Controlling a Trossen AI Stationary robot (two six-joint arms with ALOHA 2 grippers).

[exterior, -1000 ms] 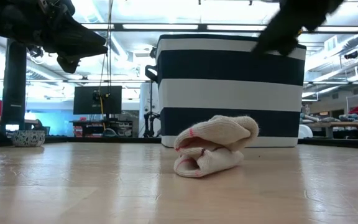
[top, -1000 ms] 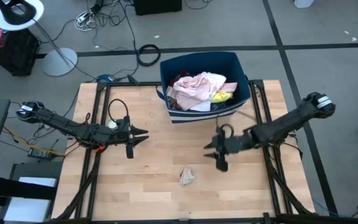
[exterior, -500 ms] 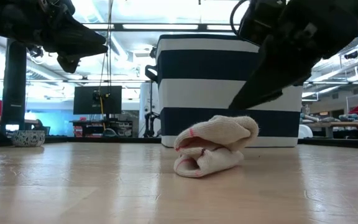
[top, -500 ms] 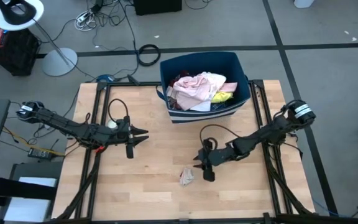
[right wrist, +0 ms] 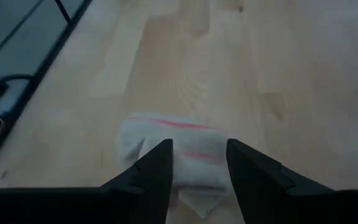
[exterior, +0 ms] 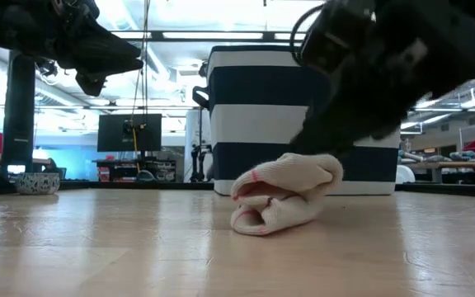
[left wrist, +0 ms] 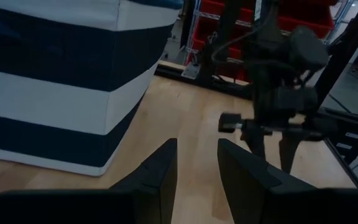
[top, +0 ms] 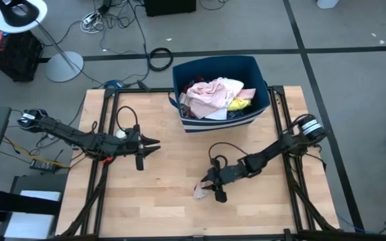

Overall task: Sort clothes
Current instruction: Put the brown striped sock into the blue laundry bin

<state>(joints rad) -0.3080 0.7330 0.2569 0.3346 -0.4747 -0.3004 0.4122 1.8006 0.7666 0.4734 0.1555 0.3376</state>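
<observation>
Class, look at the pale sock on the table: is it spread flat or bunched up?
Bunched up: the sock sits folded over itself in a rounded lump on the table.

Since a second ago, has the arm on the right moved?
Yes. The right gripper has swung away from the striped bin, down to the cream sock.

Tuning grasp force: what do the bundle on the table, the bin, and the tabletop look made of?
Bundle: soft ribbed knit, cream with thin pink stripes, likely cotton; matte, folds on itself. Bin: woven fabric, navy with white bands, matte; walls stand straight, so probably stiffened. Tabletop: pale wood planks with visible grain and a slight sheen, possibly laminate.
</observation>
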